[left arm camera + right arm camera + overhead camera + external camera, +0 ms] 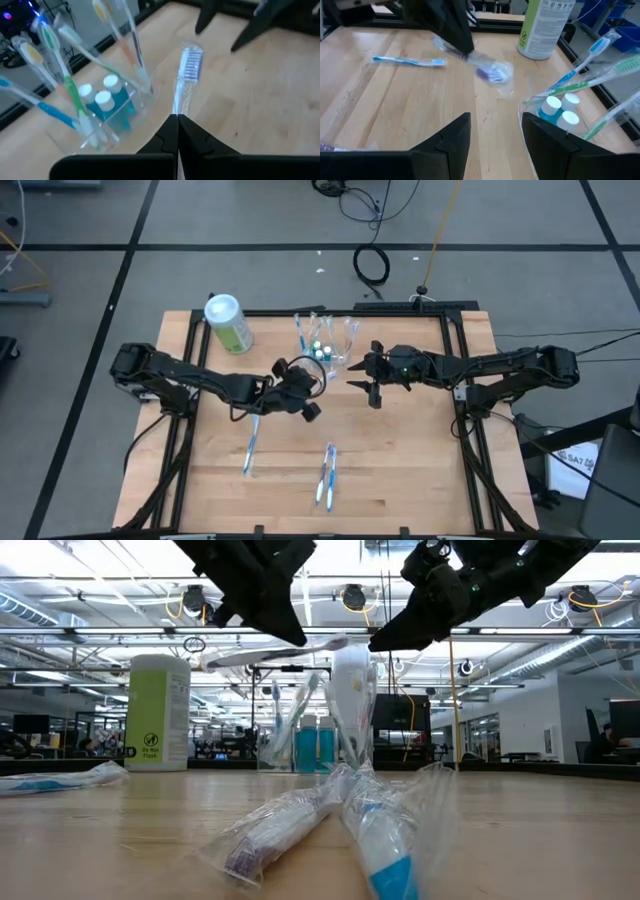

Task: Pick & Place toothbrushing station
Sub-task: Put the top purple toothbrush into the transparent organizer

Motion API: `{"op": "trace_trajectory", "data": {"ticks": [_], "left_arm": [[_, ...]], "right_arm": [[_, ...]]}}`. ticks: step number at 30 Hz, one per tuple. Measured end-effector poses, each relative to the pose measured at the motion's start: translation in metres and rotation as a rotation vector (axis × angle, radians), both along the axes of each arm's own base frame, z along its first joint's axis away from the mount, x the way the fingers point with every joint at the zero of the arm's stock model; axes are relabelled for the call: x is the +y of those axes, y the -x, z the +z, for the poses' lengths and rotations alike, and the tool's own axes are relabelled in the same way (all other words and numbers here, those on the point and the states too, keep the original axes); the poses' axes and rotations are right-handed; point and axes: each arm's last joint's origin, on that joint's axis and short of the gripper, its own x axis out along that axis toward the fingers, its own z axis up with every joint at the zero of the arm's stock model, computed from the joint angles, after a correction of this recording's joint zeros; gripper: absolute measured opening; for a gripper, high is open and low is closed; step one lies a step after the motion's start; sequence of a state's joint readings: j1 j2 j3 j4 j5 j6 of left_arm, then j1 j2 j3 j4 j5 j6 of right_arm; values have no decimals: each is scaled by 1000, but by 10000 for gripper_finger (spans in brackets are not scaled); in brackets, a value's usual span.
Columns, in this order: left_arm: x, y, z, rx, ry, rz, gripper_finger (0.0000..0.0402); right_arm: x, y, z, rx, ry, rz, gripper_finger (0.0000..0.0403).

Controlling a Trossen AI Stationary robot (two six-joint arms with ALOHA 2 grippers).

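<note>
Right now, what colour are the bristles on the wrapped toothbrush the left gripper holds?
Purple bristles, clearest in the right wrist view.

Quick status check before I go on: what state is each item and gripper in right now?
left gripper: shut on a wrapped toothbrush, held above the table.
right gripper: open, empty, beside the holder.
toothbrushing station: upright, holding several toothbrushes and small white-capped tubes.
green canister: upright on the table, lid on.
loose blue toothbrush: flat on the table.
wrapped toothbrushes: flat on the table near the front edge.
</note>
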State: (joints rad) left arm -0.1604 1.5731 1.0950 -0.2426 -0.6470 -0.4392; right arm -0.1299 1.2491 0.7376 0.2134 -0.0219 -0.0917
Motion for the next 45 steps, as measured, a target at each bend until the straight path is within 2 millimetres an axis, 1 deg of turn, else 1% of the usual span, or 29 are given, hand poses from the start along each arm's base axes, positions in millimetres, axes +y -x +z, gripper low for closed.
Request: {"op": "trace_trajectory", "data": {"ticks": [4,6,8,10,13,16,19,22,24,27,29,31,35,38,41,45], "left_arm": [[6,2,3,6,-16,5,0],[9,2,8,-18,-17,14,0],[11,6,12,-10,-29,16,0],[11,9,20,-40,-30,15,0],[13,20,24,-71,-31,18,0],[19,38,16,-101,-13,51,0],[24,51,15,-266,6,23,0],[31,61,11,-419,-22,10,0],[39,66,2,-464,-44,18,0],[49,72,-6,-552,-59,7,0],[54,75,-8,-603,-63,-2,0],[60,78,-14,-610,-74,13,0],[71,82,-15,-655,-84,22,0],[81,80,-20,-639,-93,35,0],[89,77,-23,-669,-95,17,0],[102,71,-33,-676,-109,24,0]], "right_arm": [[0,0,0,2,0,0,171],[0,0,0,5,-1,0,171],[0,0,0,5,-1,0,171],[0,0,0,5,-1,0,171],[0,0,-1,6,-1,0,171],[0,0,0,2,2,1,171],[0,0,0,1,5,2,171],[0,0,0,-2,5,2,171],[0,0,1,-6,2,0,171],[0,0,1,-8,2,1,171],[0,0,1,-10,3,1,171],[0,-1,1,-15,3,0,171],[0,-1,2,-24,7,-2,171],[-1,-1,3,-29,10,-3,171],[-1,-1,3,-37,11,-2,171],[-1,-1,4,-44,10,-2,171]]}}
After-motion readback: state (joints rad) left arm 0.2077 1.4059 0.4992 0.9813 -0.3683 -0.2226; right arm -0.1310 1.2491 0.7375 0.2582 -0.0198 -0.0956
